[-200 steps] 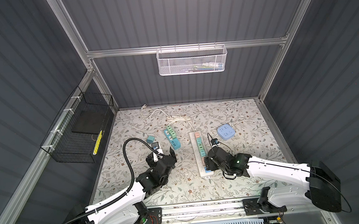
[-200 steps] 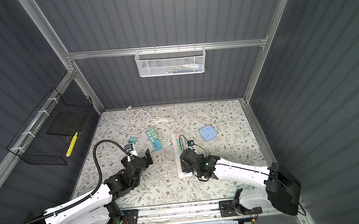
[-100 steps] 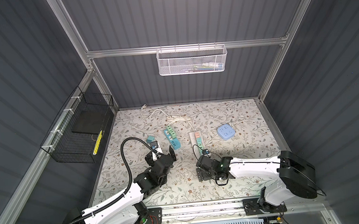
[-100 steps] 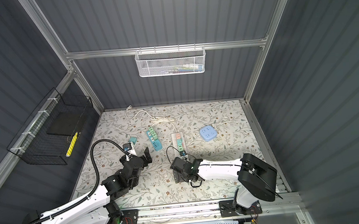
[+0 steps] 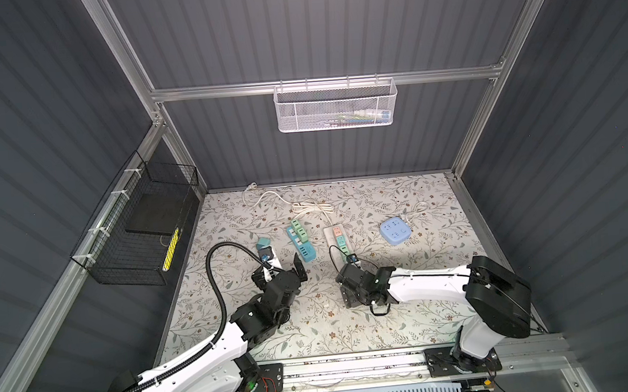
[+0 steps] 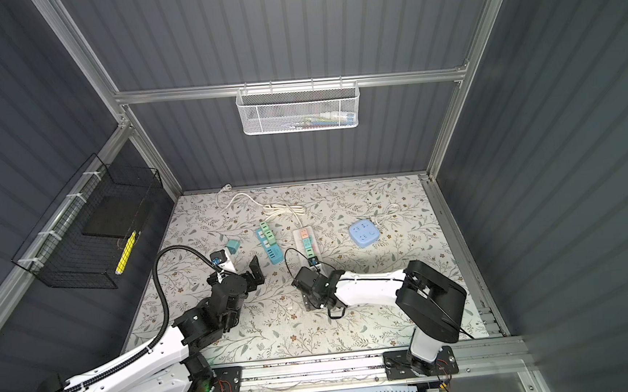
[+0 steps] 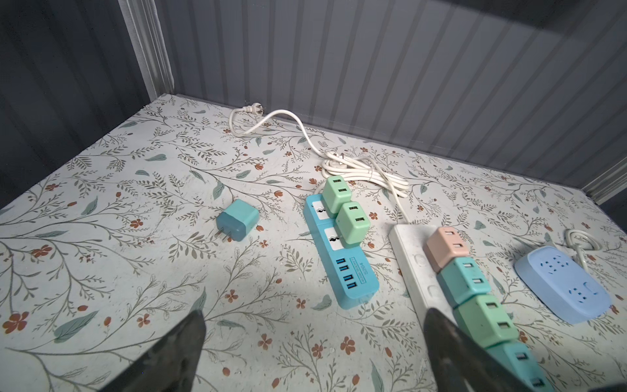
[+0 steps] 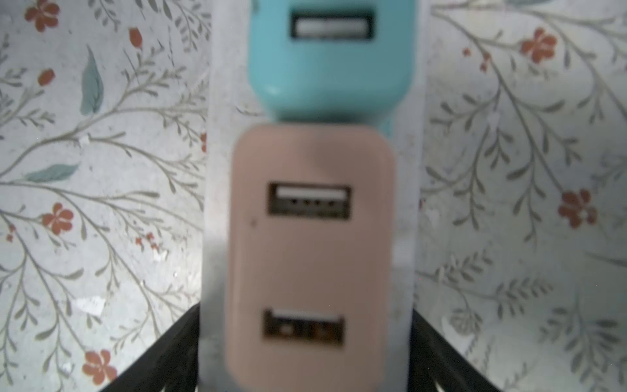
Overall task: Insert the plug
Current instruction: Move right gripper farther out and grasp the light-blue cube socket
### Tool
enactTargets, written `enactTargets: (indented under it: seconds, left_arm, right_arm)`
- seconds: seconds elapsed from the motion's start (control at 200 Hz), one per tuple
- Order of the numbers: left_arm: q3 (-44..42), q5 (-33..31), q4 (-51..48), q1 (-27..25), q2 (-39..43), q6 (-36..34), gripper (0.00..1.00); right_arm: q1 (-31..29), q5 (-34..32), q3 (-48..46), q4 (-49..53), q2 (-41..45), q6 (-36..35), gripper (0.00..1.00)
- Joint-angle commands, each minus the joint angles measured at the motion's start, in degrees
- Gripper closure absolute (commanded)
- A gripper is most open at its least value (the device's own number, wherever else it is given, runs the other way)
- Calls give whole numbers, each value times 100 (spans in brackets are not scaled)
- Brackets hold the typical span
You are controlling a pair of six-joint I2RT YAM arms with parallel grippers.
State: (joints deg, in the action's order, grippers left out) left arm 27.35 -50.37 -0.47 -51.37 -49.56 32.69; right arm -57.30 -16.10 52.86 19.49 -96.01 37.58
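Note:
A loose teal plug (image 7: 237, 220) lies on its side on the floral mat, prongs pointing towards me, also seen in both top views (image 5: 262, 243) (image 6: 232, 245). My left gripper (image 7: 314, 339) hovers open and empty just short of it (image 5: 280, 271). The white power strip (image 7: 417, 268) carries a row of pink, teal and green adapters. My right gripper (image 8: 307, 315) sits over the strip's near end (image 5: 349, 289). Its fingers lie against both long sides of the strip (image 8: 217, 169), below a pink adapter (image 8: 310, 254) plugged in next to a teal one (image 8: 325, 68).
A blue power strip (image 5: 303, 248) with two green adapters lies between the plug and the white strip. A square light-blue socket (image 5: 395, 231) sits to the right. Coiled white cord (image 5: 311, 206) lies behind the strips. A black wire basket (image 5: 137, 232) hangs on the left wall.
The right arm has swung its shoulder and elbow round, and its gripper has shifted slightly left along the white strip's near end. The left gripper has hardly moved.

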Motion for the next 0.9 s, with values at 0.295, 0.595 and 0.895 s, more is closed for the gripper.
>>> enactTargets:
  seconds: [0.295,0.595,0.895]
  left_arm:
    - [207,-189,-435,29,251,180,0]
    - [196,-289,-578,31,520,205,0]
    - [240,-210,-514,31,423,190,0]
  right_arm:
    - [1194,699,2242,-367,-1668,-1750,16]
    - [1308,1168,2621,-188,-1494,-1840,6]
    - [1885,677,1696,-10,117,-1917,1]
